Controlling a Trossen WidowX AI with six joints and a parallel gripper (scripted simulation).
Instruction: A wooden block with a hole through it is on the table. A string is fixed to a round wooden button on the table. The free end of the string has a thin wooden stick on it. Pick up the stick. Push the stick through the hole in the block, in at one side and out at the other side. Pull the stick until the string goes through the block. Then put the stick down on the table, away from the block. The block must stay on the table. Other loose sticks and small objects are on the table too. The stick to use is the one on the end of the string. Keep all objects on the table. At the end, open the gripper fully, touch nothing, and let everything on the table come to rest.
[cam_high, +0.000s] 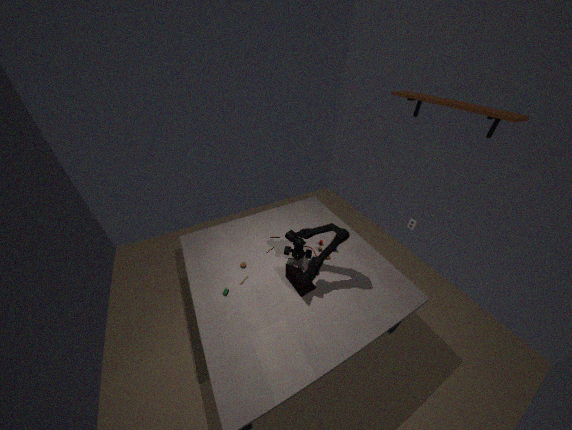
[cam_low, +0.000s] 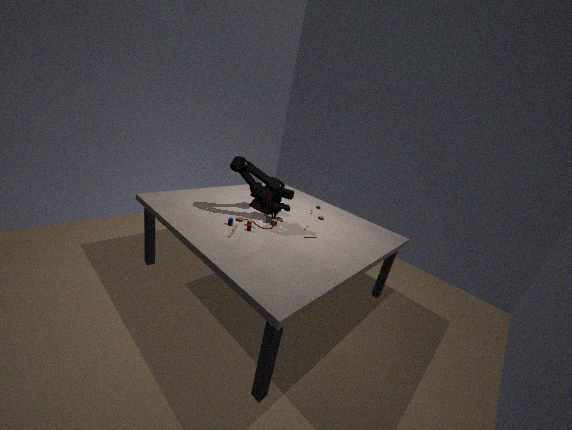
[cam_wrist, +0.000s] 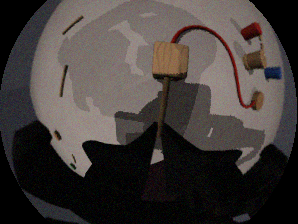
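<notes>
The wooden block stands on the table. The wooden stick sticks out of the block's side that faces my gripper. My gripper is shut on this stick, a short way from the block. The red string meets the block at the opposite side and curves round to the round wooden button on the table. No stick shows on the string's side of the block. The joint of stick and string is hidden, so how far the string is in the hole cannot be seen.
Near the button are a red cylinder, a tan spool-like piece, a blue cylinder and a loose stick. Two loose sticks lie on the other side. A brown piece and a green piece lie farther off.
</notes>
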